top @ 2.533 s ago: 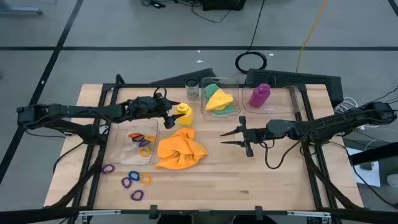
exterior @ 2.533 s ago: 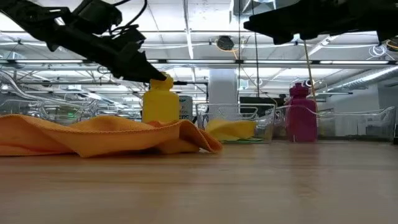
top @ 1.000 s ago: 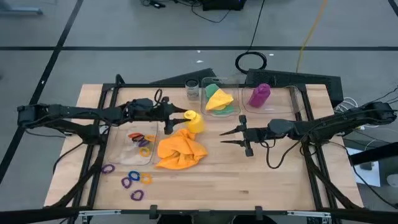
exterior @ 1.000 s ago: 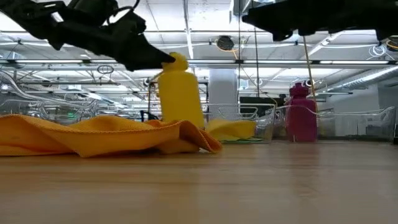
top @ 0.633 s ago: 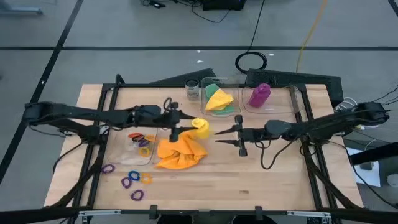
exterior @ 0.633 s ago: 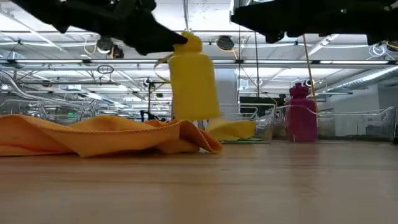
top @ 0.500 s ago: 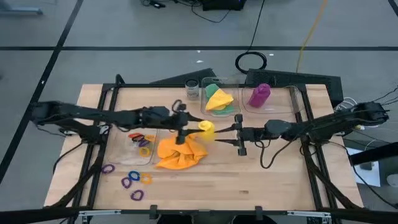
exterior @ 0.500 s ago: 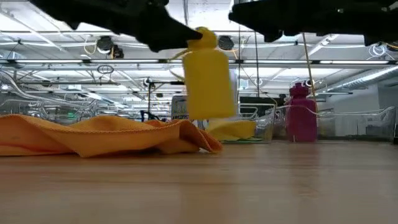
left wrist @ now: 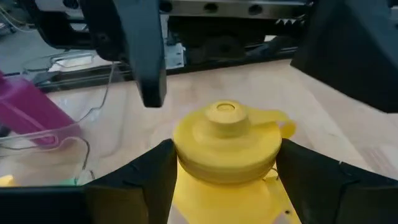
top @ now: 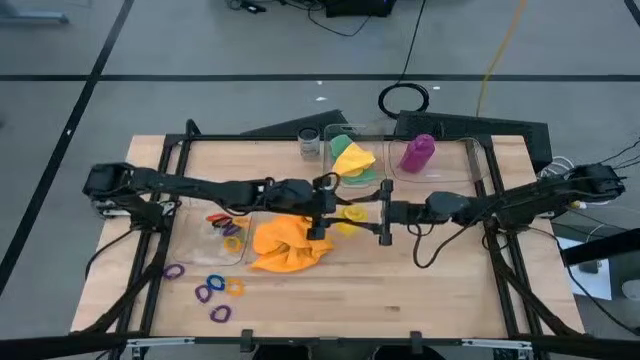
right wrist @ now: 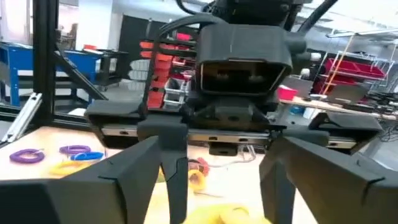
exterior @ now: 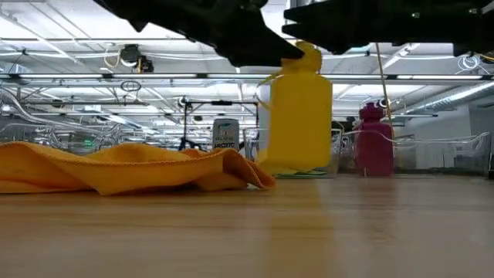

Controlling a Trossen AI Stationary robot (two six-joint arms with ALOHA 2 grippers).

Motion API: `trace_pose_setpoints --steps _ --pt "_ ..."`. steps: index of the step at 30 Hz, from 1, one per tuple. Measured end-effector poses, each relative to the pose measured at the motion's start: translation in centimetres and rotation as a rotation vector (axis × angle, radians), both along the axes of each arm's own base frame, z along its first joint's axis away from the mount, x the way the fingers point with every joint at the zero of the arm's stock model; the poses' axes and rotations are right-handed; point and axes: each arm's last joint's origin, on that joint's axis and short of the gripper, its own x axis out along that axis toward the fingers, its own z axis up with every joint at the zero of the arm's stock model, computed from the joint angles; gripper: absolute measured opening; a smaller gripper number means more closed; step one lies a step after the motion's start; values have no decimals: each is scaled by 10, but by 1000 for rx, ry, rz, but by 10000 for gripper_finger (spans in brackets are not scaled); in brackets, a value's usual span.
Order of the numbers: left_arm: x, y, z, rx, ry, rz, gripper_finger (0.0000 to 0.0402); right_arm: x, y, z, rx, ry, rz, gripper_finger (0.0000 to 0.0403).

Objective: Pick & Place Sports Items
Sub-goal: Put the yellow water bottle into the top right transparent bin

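Sports items lie across the wooden table [top: 400, 290]. Nearest the front edge, loose elastic rings [top: 210, 290] in purple, blue and orange lie on the bare wood at the left. Just behind them a clear plastic box [top: 190, 235] holds more rings. Beside that box, toward the middle, an orange cloth [top: 285, 243] lies crumpled on the table. At mid-table the left gripper [top: 328, 208] pinches the yellow bottle [top: 352, 212] at its neck, one finger on each side below the cap, as the left wrist view shows; the low view shows the bottle upright and clear of the tabletop. The right gripper [top: 378, 212] faces it from the opposite side with its fingers spread wide, the bottle's cap lying between them in the right wrist view; whether they touch the bottle cannot be told. Farther back, a second clear box [top: 326, 150] holds a yellow cloth [top: 352, 158] on top of a green cloth [top: 340, 144]. To its right, another clear box [top: 470, 165] holds the purple bottle [top: 417, 152]. A small grey can stands just left of the cloth box, near the rear edge.
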Motion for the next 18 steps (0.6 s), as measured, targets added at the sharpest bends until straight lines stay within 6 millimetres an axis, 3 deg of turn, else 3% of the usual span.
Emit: trace_pose_setpoints --steps 6,18 --pt "0 1 2 19 4 39 197 -1 0 -1 -4 31 -6 245" --pt "-1 2 2 36 4 78 197 -12 -2 1 43 135 -2 182"
